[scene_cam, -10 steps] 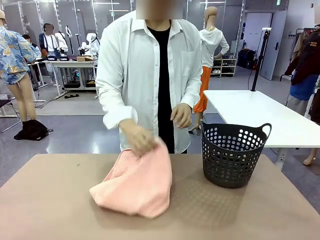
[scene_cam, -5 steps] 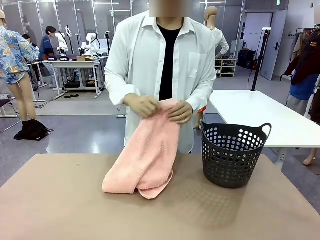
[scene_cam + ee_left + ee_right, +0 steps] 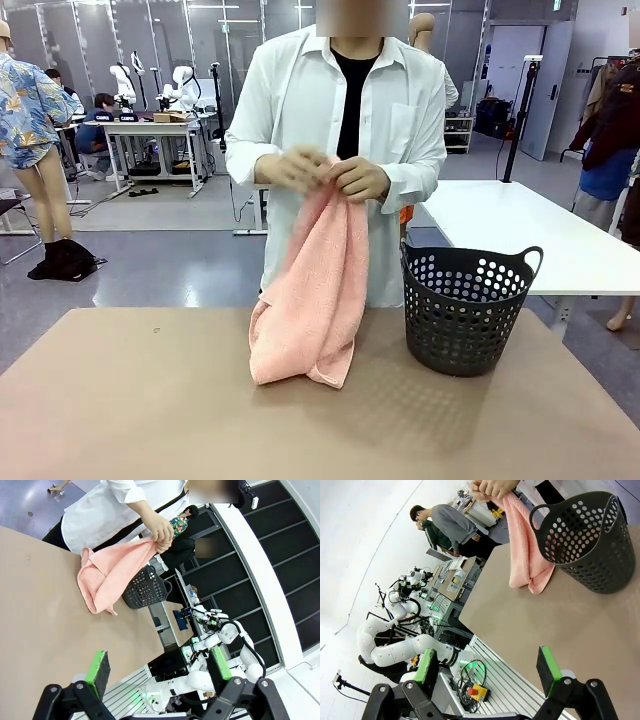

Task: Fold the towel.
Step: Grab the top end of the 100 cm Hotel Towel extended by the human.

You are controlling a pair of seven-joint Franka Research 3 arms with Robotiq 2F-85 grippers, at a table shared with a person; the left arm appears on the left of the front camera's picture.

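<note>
- Print on the paper sheets [image 3: 454, 582] at a side bench, seen from the right wrist, too small to read
- Towel [image 3: 305, 290], salmon pink, raised at the far edge of the table [image 3: 120, 400]; top end pinched at chest height between the hand at picture left [image 3: 290, 170] and the hand at picture right [image 3: 360, 178] of a person in a white shirt over black
- Lower end of the cloth doubled over and resting on the tabletop, hanging length between hands and table slack and folded lengthwise
- Black perforated basket [image 3: 465, 310] upright just beside the towel on the robot's right, a strip of bare tabletop between the 2 in the front view
- Left gripper [image 3: 159, 666] released, green pads spread wide with nothing between them, held back at the robot's side and well apart from the towel
- Right gripper [image 3: 487, 666] likewise released, jaws wide and empty, well apart from both towel and basket
- Broad open stretch of tabletop between the 2 grippers and the cloth; near table edge running along a ribbed metal rail in the right wrist view, a red push-button on a yellow box [image 3: 471, 691] below it
- Tabletop matte brown, finely dotted near the basket; beyond it a grey floor, a white table [image 3: 500, 225] at right, hanging clothes at the room's edges
</note>
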